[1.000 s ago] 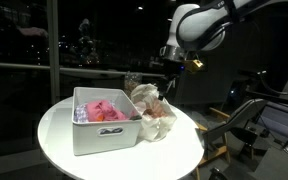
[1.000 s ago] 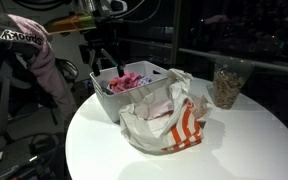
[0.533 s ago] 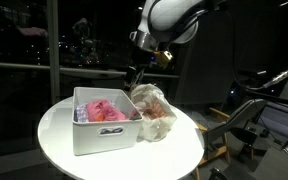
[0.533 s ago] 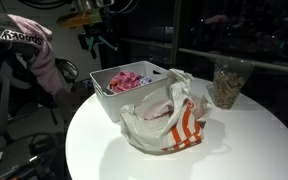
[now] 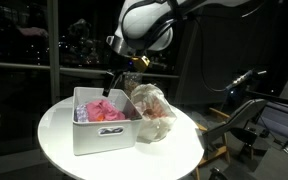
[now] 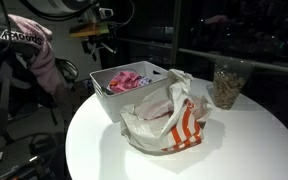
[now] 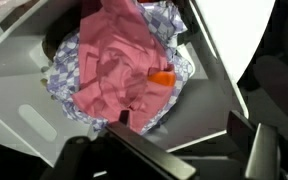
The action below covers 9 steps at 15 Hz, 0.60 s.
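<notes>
A white bin [image 5: 102, 135] stands on the round white table [image 5: 54, 135] with a crumpled pink cloth [image 5: 104, 109] inside. In the wrist view the pink cloth [image 7: 114, 65] lies on a blue-and-white checked cloth [image 7: 64, 85], with a small orange piece [image 7: 162, 75] on it. My gripper [image 5: 111, 82] hangs well above the bin, open and empty. In the wrist view the gripper [image 7: 179, 125] spans the bin's rim beside the cloth. The dark fingers [image 7: 240, 125] touch nothing. In an exterior view the gripper [image 6: 101, 47] is dim above the bin [image 6: 111, 105].
A crumpled plastic bag [image 5: 152, 112] with orange stripes [image 6: 187, 128] lies against the bin. A glass jar [image 6: 227, 82] of brownish contents stands near the table's far edge. A chair draped with clothes [image 6: 29, 55] stands beside the table.
The arm has swung from above the plastic bag across to above the bin. The jaws have stayed open and empty.
</notes>
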{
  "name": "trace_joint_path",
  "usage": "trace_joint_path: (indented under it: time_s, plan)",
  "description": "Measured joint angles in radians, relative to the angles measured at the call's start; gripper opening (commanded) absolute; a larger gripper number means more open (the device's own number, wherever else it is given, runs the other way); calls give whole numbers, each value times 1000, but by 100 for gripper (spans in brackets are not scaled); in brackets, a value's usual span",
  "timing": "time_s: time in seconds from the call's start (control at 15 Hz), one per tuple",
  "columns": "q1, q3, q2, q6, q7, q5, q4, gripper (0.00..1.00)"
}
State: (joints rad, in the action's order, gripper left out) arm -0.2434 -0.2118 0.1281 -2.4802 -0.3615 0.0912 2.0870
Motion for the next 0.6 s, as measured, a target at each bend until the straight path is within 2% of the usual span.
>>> trace_joint_path:
  time_s: [0.27,0.6]
  plan:
    - [2,0,1,-2,13,2,1,100]
    - [18,27,86,-110,189,29,-48,100]
